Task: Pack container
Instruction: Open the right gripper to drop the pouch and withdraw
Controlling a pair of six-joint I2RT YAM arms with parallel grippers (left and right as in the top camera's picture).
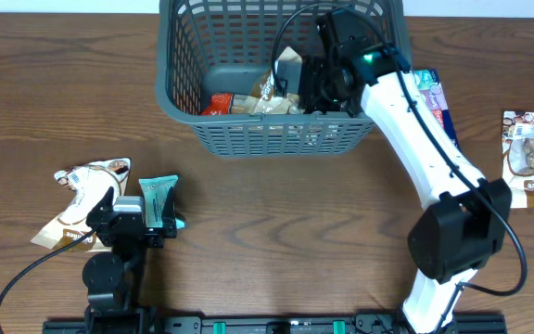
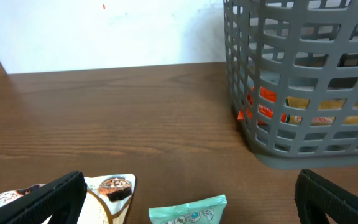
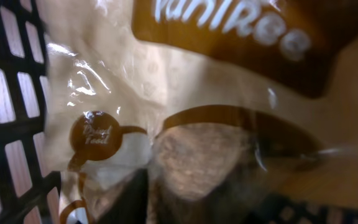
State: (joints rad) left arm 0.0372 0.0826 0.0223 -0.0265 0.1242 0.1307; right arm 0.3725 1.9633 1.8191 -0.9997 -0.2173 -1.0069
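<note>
The dark grey-green slotted container point(image 1: 179, 74) stands at the back centre and shows on the right of the left wrist view point(image 2: 303, 81). It holds an orange packet point(image 1: 219, 104) and a beige-brown snack packet point(image 1: 274, 97). My right gripper point(image 1: 327, 79) reaches down inside the container. In the right wrist view the beige-brown packet point(image 3: 185, 112) fills the frame between the fingers, with the lattice wall point(image 3: 5, 93) at the left. My left gripper point(image 2: 191, 199) is open and raised at the front left, over a teal packet point(image 2: 191, 210) and a beige cookie packet point(image 2: 114, 190).
On the table at the front left lie the beige cookie packet point(image 1: 82, 199) and the teal packet point(image 1: 160, 199). A blue packet point(image 1: 434, 97) lies right of the container under the right arm. A brown-and-white packet point(image 1: 531, 158) lies at the far right edge.
</note>
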